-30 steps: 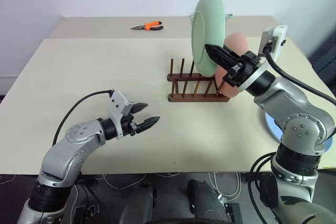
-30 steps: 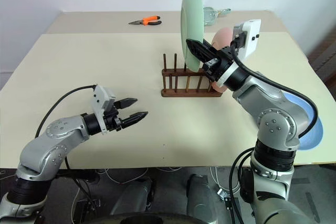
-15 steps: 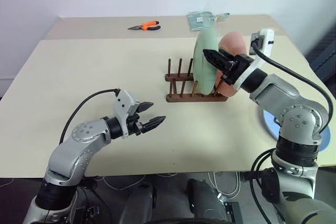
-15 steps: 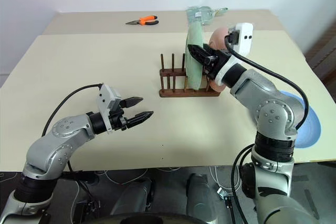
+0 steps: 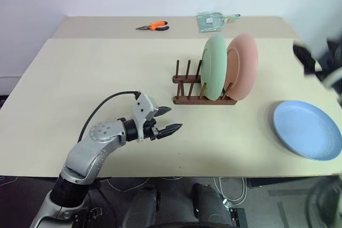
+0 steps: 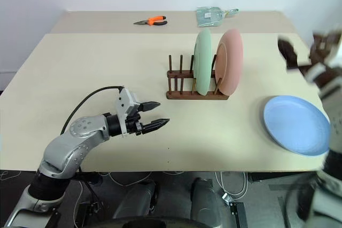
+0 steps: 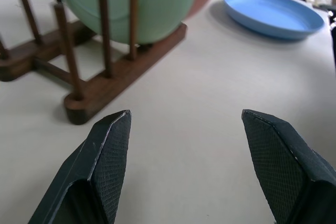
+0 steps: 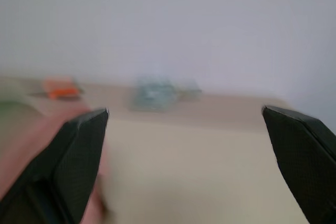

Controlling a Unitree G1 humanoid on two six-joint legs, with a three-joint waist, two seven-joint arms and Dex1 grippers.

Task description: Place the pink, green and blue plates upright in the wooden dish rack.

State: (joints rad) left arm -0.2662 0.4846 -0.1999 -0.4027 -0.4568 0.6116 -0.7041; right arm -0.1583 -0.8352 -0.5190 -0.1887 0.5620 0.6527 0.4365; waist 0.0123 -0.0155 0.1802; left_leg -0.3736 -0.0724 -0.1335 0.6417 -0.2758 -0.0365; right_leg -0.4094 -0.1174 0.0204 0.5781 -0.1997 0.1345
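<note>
The green plate (image 5: 215, 67) and the pink plate (image 5: 243, 67) stand upright side by side at the right end of the wooden dish rack (image 5: 187, 85). Flat on the table, to the right of the rack and nearer me, lies the blue plate (image 5: 308, 130). My left gripper (image 5: 170, 120) hovers low over the table, in front of the rack and to its left, open and empty. In the left wrist view the rack (image 7: 121, 77) and green plate (image 7: 147, 3) are just ahead of it. My right gripper (image 6: 303, 49) is blurred at the far right, above the blue plate, open with nothing between its fingers.
Orange-handled pliers (image 5: 152, 26) and a small pale green dustpan lie on the far table behind the rack. The rack's left slots stand free. Open tabletop spreads to the left of the rack.
My right gripper lowered the green plate into the rack beside the pink one, let go, opened and swung away to the right. My left gripper shifted a little to the right.
</note>
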